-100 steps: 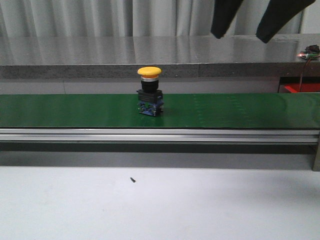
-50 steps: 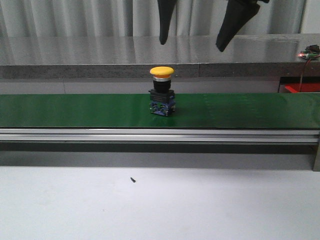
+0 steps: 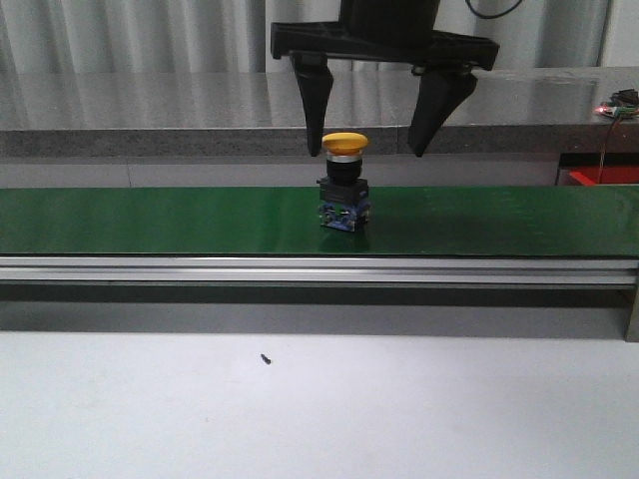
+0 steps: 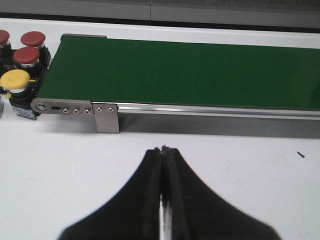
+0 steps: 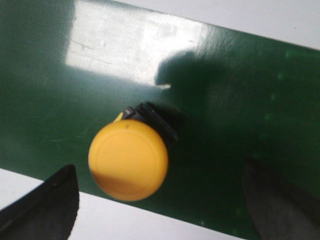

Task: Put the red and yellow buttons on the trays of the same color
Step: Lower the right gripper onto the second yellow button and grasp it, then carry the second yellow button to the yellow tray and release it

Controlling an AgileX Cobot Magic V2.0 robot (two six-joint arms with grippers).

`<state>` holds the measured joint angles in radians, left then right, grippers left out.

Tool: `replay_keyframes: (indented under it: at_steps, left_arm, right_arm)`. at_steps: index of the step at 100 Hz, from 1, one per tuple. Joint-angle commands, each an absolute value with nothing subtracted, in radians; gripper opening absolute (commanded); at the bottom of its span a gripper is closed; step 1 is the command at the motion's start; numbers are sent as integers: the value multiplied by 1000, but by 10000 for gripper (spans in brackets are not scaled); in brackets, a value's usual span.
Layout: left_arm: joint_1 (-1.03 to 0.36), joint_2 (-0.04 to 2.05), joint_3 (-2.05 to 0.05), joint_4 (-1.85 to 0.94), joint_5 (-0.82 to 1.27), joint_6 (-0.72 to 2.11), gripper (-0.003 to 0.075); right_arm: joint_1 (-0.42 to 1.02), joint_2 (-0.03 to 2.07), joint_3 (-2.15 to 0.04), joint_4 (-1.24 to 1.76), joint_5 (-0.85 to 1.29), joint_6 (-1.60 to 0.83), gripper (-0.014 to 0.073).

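Observation:
A yellow button (image 3: 344, 143) on a black and blue base stands upright on the green belt (image 3: 150, 220). My right gripper (image 3: 365, 152) hangs open over it, one finger on each side of the cap, touching nothing. The right wrist view shows that yellow cap (image 5: 128, 160) nearer one finger of the right gripper (image 5: 159, 170) than the other. My left gripper (image 4: 163, 149) is shut and empty over the white table. Three red buttons (image 4: 26, 55) and a second yellow button (image 4: 15, 80) sit crowded at the belt's end. The trays are out of view.
The belt's aluminium rail (image 3: 319, 269) runs along its front, with a metal bracket (image 4: 107, 117) at the end. A grey counter (image 3: 150, 110) lies behind. Something red (image 3: 599, 177) peeks out at the far right. A small black screw (image 3: 266, 358) lies on the table.
The yellow button has travelled to the right along the belt. My right gripper has come down and leftward from the top right, and its open fingers now flank the cap.

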<state>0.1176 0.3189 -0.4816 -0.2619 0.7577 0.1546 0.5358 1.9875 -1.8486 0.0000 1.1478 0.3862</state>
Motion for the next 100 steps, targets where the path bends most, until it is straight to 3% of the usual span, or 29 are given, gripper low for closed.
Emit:
replay_keyframes:
  at_steps: [1, 21, 31, 53, 65, 100]
  left_arm:
    - [112, 328, -507, -280, 689, 151, -20]
    - [112, 328, -507, -280, 689, 151, -20]
    - [112, 328, -507, -280, 689, 151, -20]
    - [112, 328, -507, -280, 689, 151, -20]
    - [112, 328, -507, -280, 689, 151, -20]
    - [112, 328, -507, -280, 689, 151, -20]
  right_arm:
    - [530, 1943, -1883, -12, 1106, 342, 652]
    - [521, 1983, -1883, -10, 1084, 330, 645]
    - [521, 1993, -1883, -10, 1083, 330, 594]
    - [521, 1994, -1883, -15, 1097, 334, 283]
    - [521, 1993, -1883, -21, 1103, 335, 160]
    - [479, 1893, -1883, -60, 1159, 330, 122]
